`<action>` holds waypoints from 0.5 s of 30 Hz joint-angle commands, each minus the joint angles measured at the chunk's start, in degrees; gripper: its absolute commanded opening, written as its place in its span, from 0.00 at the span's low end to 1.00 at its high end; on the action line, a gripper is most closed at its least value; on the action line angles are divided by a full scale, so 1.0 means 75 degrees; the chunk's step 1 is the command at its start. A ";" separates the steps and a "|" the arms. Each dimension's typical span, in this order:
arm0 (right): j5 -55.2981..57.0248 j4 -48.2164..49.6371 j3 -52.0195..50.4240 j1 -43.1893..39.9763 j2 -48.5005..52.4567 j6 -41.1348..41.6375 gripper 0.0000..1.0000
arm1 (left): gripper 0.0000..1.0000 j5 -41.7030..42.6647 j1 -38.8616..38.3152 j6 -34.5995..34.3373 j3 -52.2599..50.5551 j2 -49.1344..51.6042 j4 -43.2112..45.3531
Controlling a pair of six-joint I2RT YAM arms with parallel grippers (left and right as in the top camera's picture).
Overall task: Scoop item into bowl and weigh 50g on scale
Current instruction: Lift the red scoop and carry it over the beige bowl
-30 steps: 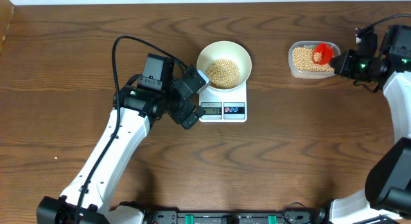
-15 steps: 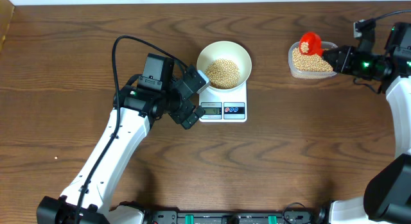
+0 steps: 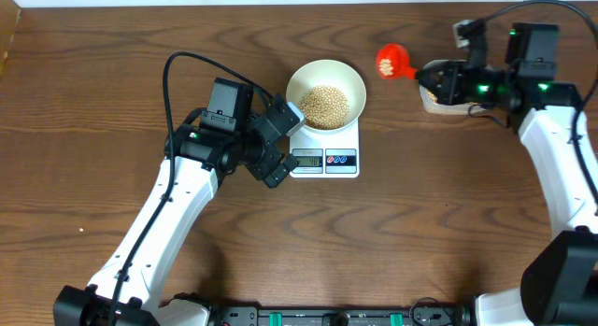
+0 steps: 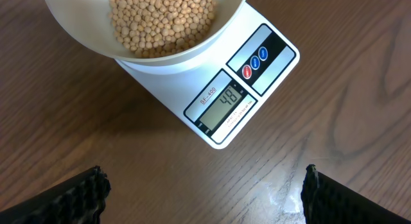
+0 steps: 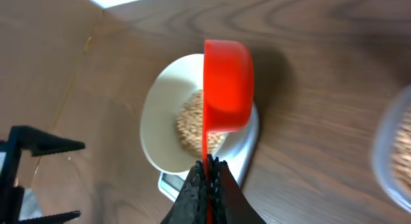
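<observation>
The white bowl (image 3: 325, 91) holds tan beans (image 3: 324, 106) and stands on the white scale (image 3: 329, 154). In the left wrist view the bowl (image 4: 212, 38) and beans (image 4: 160, 22) sit on the scale (image 4: 218, 115), whose display (image 4: 221, 103) reads 48. My left gripper (image 4: 202, 192) (image 3: 277, 144) is open and empty, just left of the scale. My right gripper (image 5: 207, 172) is shut on the handle of a red scoop (image 5: 226, 86), held in the air right of the bowl (image 3: 392, 60). The scoop holds some beans.
A clear plastic tub (image 3: 432, 95) of beans sits at the back right, mostly hidden under my right arm. Its edge shows blurred in the right wrist view (image 5: 393, 153). The table's back edge runs along the top.
My right gripper lifted the red scoop out of the tub and carried it left, toward the bowl. The left arm, bowl and scale have not moved.
</observation>
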 commanded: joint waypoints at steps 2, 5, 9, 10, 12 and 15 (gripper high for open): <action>-0.0041 0.0117 0.0166 0.0533 -0.0128 0.0073 0.01 | 0.98 -0.0041 0.0006 0.0073 0.0029 -0.0058 0.0006; 0.0446 0.0122 0.0166 0.0866 -0.0128 0.0070 0.01 | 0.98 -0.0041 0.0006 0.0073 0.0032 -0.0058 0.0006; 0.1145 0.0233 0.0166 0.1387 -0.0128 -0.0178 0.01 | 0.98 -0.0041 0.0006 0.0073 0.0029 -0.0058 0.0006; 0.1274 0.0256 0.0166 0.1489 -0.0128 -0.0221 0.01 | 0.98 -0.0041 0.0006 0.0073 0.0029 -0.0058 0.0006; 0.1510 0.0268 0.0166 0.1647 -0.0128 -0.0294 0.01 | 0.98 -0.0041 0.0006 0.0073 0.0029 -0.0058 0.0006; 0.1903 0.0268 0.0166 0.1909 -0.0128 -0.0574 0.01 | 0.98 -0.0041 0.0006 0.0073 0.0029 -0.0058 0.0003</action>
